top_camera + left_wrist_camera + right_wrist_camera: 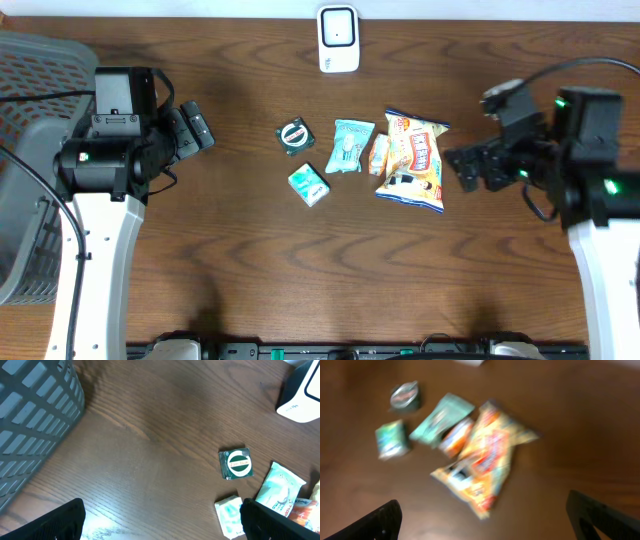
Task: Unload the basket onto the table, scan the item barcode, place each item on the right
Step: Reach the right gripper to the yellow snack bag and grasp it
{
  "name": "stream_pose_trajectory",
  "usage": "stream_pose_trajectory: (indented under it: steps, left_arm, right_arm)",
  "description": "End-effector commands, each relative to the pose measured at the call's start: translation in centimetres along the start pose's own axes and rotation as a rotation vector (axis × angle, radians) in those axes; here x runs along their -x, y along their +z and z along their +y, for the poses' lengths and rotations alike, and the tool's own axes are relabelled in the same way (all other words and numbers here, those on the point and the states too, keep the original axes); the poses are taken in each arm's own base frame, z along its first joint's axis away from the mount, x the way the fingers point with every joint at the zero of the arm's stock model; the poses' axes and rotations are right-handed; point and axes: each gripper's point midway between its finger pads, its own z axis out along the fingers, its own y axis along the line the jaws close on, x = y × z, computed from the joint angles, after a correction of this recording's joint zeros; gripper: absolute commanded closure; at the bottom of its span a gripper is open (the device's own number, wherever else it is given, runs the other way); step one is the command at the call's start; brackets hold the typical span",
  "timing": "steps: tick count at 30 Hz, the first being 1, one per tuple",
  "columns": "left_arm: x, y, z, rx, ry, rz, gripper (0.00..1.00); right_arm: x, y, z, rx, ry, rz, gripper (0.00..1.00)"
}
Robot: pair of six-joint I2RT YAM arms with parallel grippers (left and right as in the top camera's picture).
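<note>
Brown wood-grain table [250, 260] carries five small items in a loose cluster at its middle. They are a yellow bag [415, 160], an orange packet [379, 153] touching the bag's left edge, and a teal packet [350, 145] just beside that. Further left lie a dark packet [294, 136] with a round green-and-white label and a green packet [309, 184], nearest the front. All lie flat on the wood. A white scanner [338, 38] stands at the far edge, well apart from the cluster. The left tool [203, 128] hangs with jaws wide and empty between the grey basket [30, 150] and the dark packet, touching neither. The right tool [455, 168], likewise spread wide and holding nothing, sits near the bag's right side, apart from it. The right wrist view is blurred, but the bag shows between its fingers.
</note>
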Motion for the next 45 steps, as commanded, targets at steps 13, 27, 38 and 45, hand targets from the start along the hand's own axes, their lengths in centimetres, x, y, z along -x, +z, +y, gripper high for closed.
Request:
stream_pose_trajectory:
  steps: [13,27,38,45]
  left_arm:
    - [0.2,0.0,0.4,0.017,0.002,-0.008,0.02]
    - [0.2,0.0,0.4,0.017,0.002,-0.008,0.02]
    - [0.2,0.0,0.4,0.017,0.002,-0.008,0.02]
    - [0.2,0.0,0.4,0.017,0.003,-0.008,0.02]
  right_arm:
    - [-5.0,9.8,-0.5,0.181,0.367,0.340,0.01]
    - [-6.6,16.7,-4.9,0.081,0.521,0.372,0.01]
    - [-8.3,22.7,-4.9,0.144,0.595,0.395,0.99]
    - [-6.7,19.7,-6.5,0.033,0.574,0.386,0.99]
